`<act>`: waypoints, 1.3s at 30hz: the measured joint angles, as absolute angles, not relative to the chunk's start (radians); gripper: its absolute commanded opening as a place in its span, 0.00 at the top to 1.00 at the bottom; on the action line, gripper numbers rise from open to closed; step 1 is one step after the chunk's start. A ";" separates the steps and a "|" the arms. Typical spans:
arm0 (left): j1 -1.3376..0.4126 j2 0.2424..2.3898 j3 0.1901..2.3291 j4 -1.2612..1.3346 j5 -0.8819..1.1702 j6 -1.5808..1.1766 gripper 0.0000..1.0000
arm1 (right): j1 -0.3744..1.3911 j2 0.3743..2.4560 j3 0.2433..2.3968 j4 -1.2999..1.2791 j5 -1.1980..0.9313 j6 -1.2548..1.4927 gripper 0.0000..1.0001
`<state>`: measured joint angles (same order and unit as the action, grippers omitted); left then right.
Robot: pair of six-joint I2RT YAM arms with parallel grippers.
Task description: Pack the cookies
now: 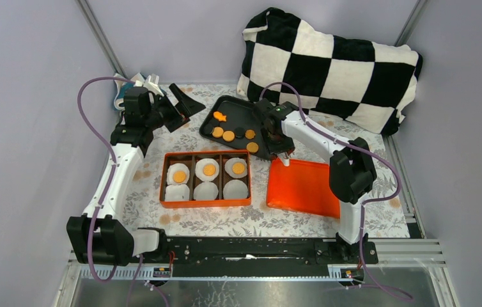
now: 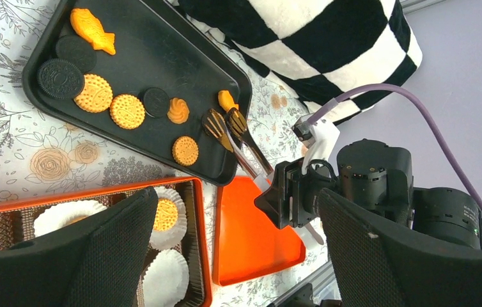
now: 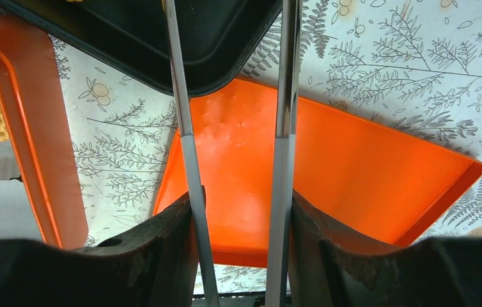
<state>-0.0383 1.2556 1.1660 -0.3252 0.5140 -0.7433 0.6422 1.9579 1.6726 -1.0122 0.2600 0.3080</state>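
Observation:
Several orange cookies [image 1: 228, 135], round ones and a fish-shaped one [image 2: 93, 30], lie on a black tray [image 1: 238, 112] with a few dark round biscuits [image 2: 61, 78]. An orange box [image 1: 206, 204] holds white paper cups; the three far cups each hold a round cookie [image 1: 209, 169]. My right gripper [image 1: 277, 139] is shut on metal tongs [image 3: 184, 128], whose tips [image 2: 216, 125] hover over the tray's near right corner beside a small orange cookie [image 2: 227, 100]. The tong arms stand apart. My left gripper [image 1: 181, 110] is open and empty, above the table left of the tray.
An orange lid [image 1: 305, 188] lies flat right of the box, under the right wrist. A black-and-white checked pillow [image 1: 328, 67] leans at the back right. A white and blue object [image 1: 133, 83] sits at the back left corner. Walls close the table's sides.

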 measured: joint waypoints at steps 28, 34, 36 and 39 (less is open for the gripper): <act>-0.010 1.282 1.216 -0.352 0.501 -0.746 0.02 | 0.791 1.708 1.625 -0.981 0.270 0.307 0.92; -0.005 1.311 1.216 -0.379 0.489 -0.746 0.02 | 0.983 1.581 1.602 -1.003 0.266 0.318 0.91; -0.005 1.310 1.216 -0.381 0.490 -0.745 0.02 | 1.054 1.565 1.574 -1.013 0.258 0.337 0.91; -0.005 1.310 1.216 -0.381 0.490 -0.745 0.02 | 1.136 1.560 1.513 -1.022 0.238 0.369 0.91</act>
